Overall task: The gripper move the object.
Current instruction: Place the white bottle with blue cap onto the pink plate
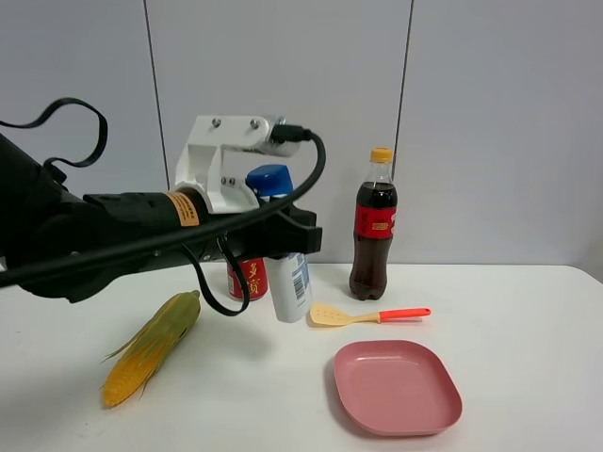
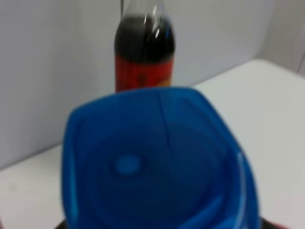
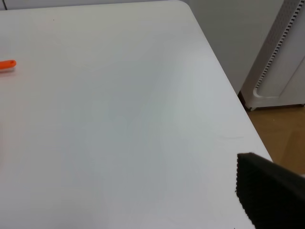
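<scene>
A white counter (image 1: 528, 311) stands against a grey wall. From the counter's left side a dark arm reaches in, and its left tool (image 1: 287, 240) is clamped on the upper body of the bottle (image 1: 292, 287), a slim white one with a blue cap (image 1: 270, 179). The bottle sits left of the middle, toward the back edge, leaning slightly; we cannot tell whether its base touches the counter. Just behind it, on its left, is a red can (image 1: 250, 278). A cola bottle (image 1: 374, 231) stands upright by the back edge, near the middle. In front of it lies a yellow spatula (image 1: 363, 315) with an orange handle. A pink plate (image 1: 396, 386) rests nearer the front edge, and a corn cob (image 1: 155, 347) lies toward the front left corner. From the left wrist, the blurred cap (image 2: 157, 162) fills most of the view, with the cola bottle (image 2: 144, 52) beyond. From the right wrist we see bare counter (image 3: 119, 119), the handle's orange tip (image 3: 7, 64), and a single ridged black finger of the right tool (image 3: 267, 198); that tool is apart.
</scene>
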Robot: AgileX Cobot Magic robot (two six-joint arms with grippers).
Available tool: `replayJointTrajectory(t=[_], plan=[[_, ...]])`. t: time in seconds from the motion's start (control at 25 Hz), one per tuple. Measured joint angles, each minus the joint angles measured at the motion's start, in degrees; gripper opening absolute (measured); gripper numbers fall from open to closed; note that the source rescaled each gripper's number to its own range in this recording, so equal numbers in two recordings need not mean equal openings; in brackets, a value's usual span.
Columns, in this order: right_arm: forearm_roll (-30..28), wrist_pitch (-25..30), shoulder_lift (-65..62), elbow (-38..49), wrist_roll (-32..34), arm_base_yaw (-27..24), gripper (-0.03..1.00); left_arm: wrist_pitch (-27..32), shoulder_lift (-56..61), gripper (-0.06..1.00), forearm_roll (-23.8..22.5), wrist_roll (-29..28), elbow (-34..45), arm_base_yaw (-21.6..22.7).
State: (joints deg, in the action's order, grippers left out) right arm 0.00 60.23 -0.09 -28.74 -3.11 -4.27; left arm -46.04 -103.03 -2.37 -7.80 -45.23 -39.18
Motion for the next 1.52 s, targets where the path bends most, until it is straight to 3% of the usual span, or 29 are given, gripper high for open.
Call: replayJointTrajectory(t=[0.28, 0.56, 0.88, 1.04, 1.32, 1.52], plan=[[0.00, 0.00, 0.00, 0.00, 0.00, 0.00, 1.00, -2.51, 1.56, 0.04, -3.81, -4.40, 0.00, -4.67], [0.00, 0.00, 0.00, 0.00, 0.00, 0.00, 1.00, -2.70, 1.50, 0.04, -4.67, -2.30, 0.00, -10.59], [0.00, 0.00, 0.00, 0.00, 0.00, 0.00, 1.00, 4.31, -4.26, 0.04, -8.84, -0.48, -9.85, -11.44], [0.00, 0.00, 0.00, 0.00, 0.00, 0.00, 1.00, 5.66, -8.29, 0.04, -8.16, -0.48, -14.10, -11.51], [0.00, 0.00, 0.00, 0.00, 0.00, 0.00, 1.00, 6.46, -13.66, 0.04, -6.30, 5.79, -15.10, -11.51], [0.00, 0.00, 0.00, 0.00, 0.00, 0.00, 1.00, 6.10, -16.28, 0.04, -6.23, 7.03, -15.22, -11.51]])
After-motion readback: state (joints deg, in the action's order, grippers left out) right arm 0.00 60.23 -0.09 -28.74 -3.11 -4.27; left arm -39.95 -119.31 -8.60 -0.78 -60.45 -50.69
